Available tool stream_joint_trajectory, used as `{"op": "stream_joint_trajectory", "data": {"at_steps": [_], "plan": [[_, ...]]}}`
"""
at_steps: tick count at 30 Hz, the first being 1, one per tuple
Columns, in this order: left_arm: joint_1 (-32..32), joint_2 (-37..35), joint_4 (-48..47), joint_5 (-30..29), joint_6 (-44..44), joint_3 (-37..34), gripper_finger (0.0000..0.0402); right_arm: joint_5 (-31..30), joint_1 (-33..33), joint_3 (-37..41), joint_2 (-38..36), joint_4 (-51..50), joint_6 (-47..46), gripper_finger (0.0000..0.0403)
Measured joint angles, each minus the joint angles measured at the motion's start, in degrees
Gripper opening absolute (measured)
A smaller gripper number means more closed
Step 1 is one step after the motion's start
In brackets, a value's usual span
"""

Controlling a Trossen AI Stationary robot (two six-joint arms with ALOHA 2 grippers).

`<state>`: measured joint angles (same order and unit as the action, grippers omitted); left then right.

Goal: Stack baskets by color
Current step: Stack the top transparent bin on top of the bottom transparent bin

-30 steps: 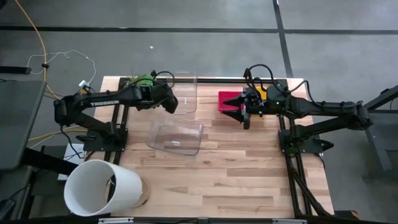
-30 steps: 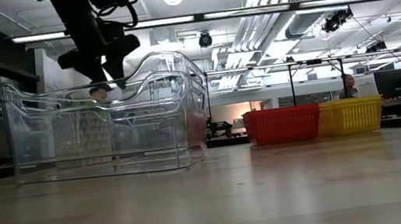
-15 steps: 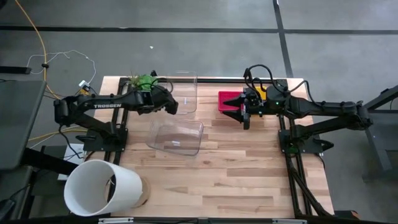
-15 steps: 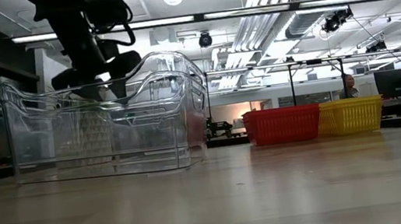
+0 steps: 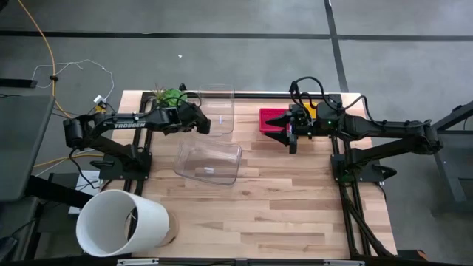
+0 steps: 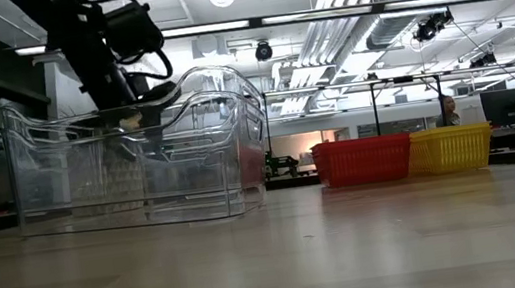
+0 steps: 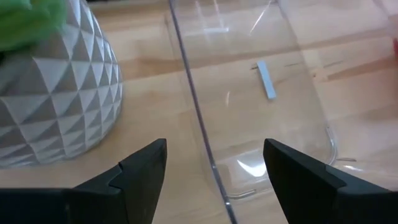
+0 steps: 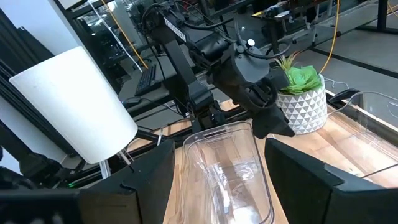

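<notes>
A red basket (image 5: 270, 118) sits at the table's far right; in the low view the red basket (image 6: 362, 161) stands on the tabletop beside a yellow basket (image 6: 451, 148). In the high view the right arm hides the yellow basket. My right gripper (image 5: 290, 137) hangs open above the red basket's near edge; its wrist view shows nothing between the fingers of my right gripper (image 8: 221, 186). My left gripper (image 5: 202, 124) is open at the far clear bin (image 5: 219, 111). In the left wrist view, my left gripper (image 7: 214, 168) has one finger on either side of the bin's wall (image 7: 196, 118), apart from it.
A second clear bin (image 5: 209, 162) lies at mid-table. A potted green plant (image 5: 171, 96) in a white faceted pot (image 7: 56, 93) stands just left of the far bin. A big white cylinder (image 5: 122, 222) lies at the near left corner. Bare wood spreads along the near right.
My left gripper has sunk toward the far clear bin's rim, drifting a little toward the table's left edge, and has rolled about its pointing line. The bins, the baskets and my right arm have kept still.
</notes>
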<state>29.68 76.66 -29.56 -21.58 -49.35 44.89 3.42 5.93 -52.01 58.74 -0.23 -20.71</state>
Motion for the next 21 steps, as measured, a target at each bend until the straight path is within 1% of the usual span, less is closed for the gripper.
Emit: {"op": "stream_joint_trajectory", "data": {"at_steps": [7, 10, 14, 21], "plan": [[0.34, 3.73, 1.76, 2.69, 0.03, -0.30, 0.0253, 0.00, 0.00, 0.00, 0.00, 0.00, -0.01, 0.0236], [0.36, 5.32, 3.22, 3.43, 0.47, -0.30, 0.0236, 0.00, 0.01, 0.00, 0.00, 0.00, -0.02, 0.0236], [0.32, 6.49, 3.42, 3.58, 0.01, -0.30, 0.0185, -0.01, 0.00, 0.00, 0.00, 0.00, -0.66, 0.0236], [0.32, 5.86, 5.14, 2.47, -0.01, -0.30, 0.0058, -0.02, 0.00, 0.00, 0.00, -0.02, -1.33, 0.0236]]}}
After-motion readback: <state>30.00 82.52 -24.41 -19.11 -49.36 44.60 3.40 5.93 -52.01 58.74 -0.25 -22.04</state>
